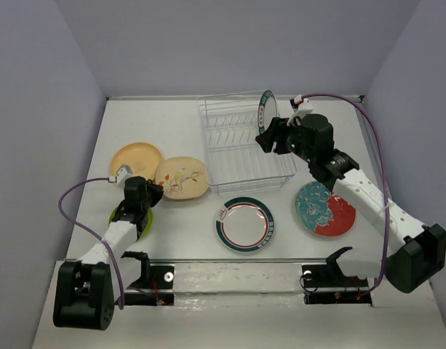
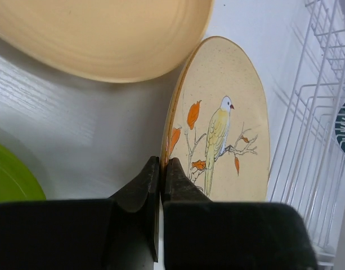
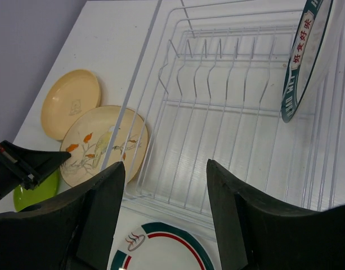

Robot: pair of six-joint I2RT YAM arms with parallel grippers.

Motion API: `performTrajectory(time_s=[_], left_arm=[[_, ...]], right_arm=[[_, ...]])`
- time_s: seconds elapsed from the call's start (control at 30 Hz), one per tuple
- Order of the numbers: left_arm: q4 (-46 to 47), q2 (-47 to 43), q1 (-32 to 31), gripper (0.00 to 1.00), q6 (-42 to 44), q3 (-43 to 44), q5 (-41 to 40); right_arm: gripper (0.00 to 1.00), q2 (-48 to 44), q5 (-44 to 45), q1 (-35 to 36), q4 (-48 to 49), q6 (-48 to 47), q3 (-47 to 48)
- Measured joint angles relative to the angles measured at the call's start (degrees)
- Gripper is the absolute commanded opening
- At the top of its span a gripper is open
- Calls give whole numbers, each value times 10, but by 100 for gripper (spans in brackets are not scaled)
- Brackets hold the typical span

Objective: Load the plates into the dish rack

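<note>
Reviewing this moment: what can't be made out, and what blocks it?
Lime green plate: cut by the left wrist view's edge; mostly under the left arm in the top view.
Rim of the bird plate at the left gripper: left wrist view, the fingers cover the contact.
Dark-rimmed plate in the dish rack: right wrist view cuts it off; its slot is unclear.
Floral plate: top view, right arm overlaps it.

We are looking at a cream bird plate point(image 2: 228, 129) showing a yellow-and-white bird, brown twigs and orange leaves. We are also seeing a plain tan plate point(image 1: 136, 158), a lime green plate point(image 2: 9, 177), a white plate point(image 1: 244, 224) with teal and red rings, a teal-and-red flower plate point(image 1: 325, 209), a dark-rimmed plate point(image 3: 300, 49) with red marks, and a white rack point(image 1: 237, 156).
</note>
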Motion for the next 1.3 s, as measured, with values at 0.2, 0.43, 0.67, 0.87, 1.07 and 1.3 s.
performTrajectory(time_s=[0.2, 0.43, 0.67, 0.87, 1.07, 1.3], left_arm=[[-33, -82, 0, 5, 1, -23, 1], [-154, -196, 0, 5, 35, -15, -17], [-225, -219, 0, 5, 73, 29, -30], [-275, -231, 0, 5, 101, 76, -41], [-285, -252, 0, 5, 113, 110, -44], [-331, -258, -2, 6, 140, 176, -57]], right_arm=[[65, 1, -12, 4, 0, 9, 0], [70, 33, -67, 13, 1, 22, 10], [71, 79, -172, 31, 8, 24, 50], [72, 147, -288, 37, 26, 4, 122], [75, 228, -372, 40, 34, -3, 184], [85, 301, -429, 41, 30, -17, 253]])
